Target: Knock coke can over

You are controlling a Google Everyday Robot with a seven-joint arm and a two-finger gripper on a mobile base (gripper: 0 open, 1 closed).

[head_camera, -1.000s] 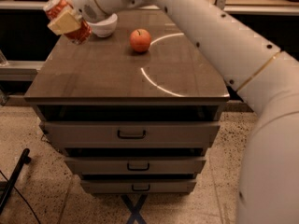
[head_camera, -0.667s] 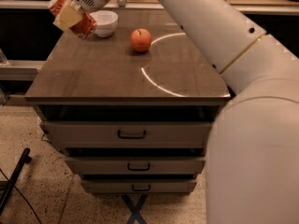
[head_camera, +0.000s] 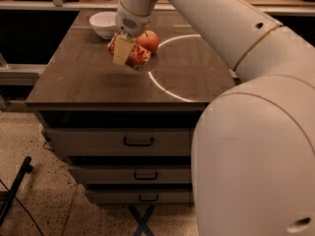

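The coke can (head_camera: 140,58), red-orange with white lettering, is tilted and held above the dark wooden table top (head_camera: 88,85), just in front and to the left of the apple (head_camera: 148,40). My gripper (head_camera: 125,53) reaches down from the arm and is shut on the can; one tan finger (head_camera: 122,50) lies across the can's left side. The can's shadow falls on the table below it. The can's top rim is hidden by the gripper.
A white bowl (head_camera: 104,23) stands at the table's back left. My white arm (head_camera: 246,132) fills the right side of the view. The table has three drawers (head_camera: 138,141) below. A bright curved light ring (head_camera: 162,85) lies on the table's right half.
My gripper has carried the can from beside the bowl at the back left towards the table's middle, in front of the apple. The view has not shifted.
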